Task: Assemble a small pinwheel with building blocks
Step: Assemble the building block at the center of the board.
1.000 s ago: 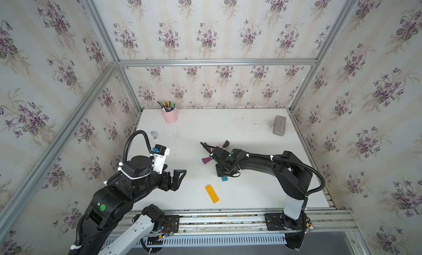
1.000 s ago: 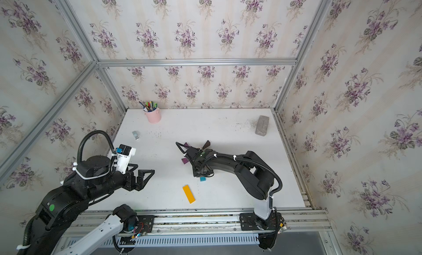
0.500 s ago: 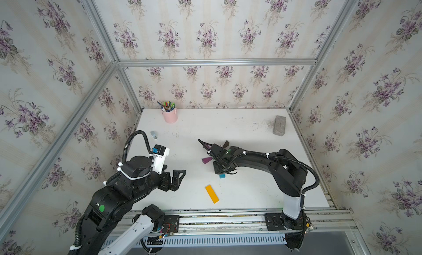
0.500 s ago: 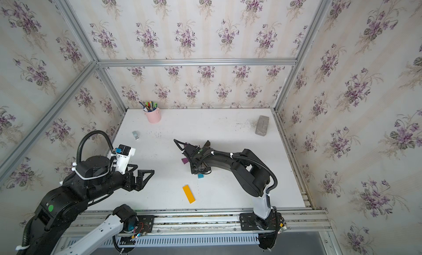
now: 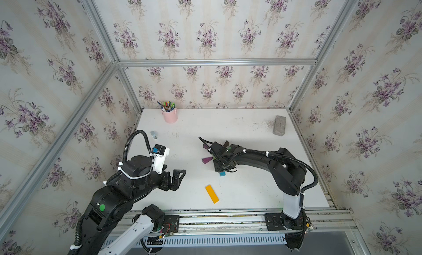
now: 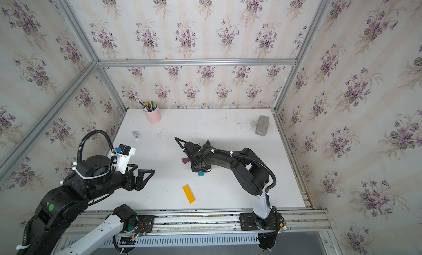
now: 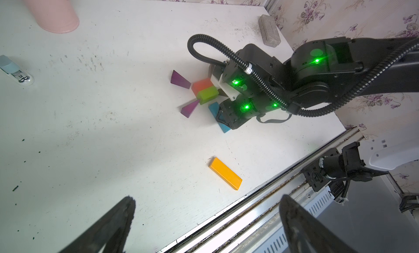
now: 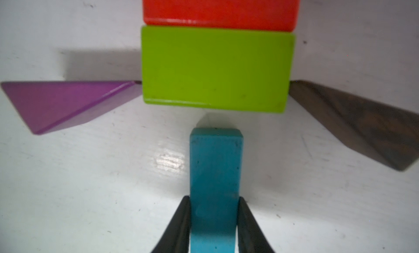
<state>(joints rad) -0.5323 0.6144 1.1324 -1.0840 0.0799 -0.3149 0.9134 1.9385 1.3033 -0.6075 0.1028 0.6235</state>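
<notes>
The blue bar is gripped by the right jaws, its end just short of the green brick; the left jaws are found wide open; the yellow bar is noted lying apart.

This is a robotics lab test cell dressed to look homely. Floral wallpaper panels sit in a bare aluminium frame around a white tabletop. A metal rail along its near edge carries the left arm and the right arm. A pink pen cup stands at the far left corner.
</notes>
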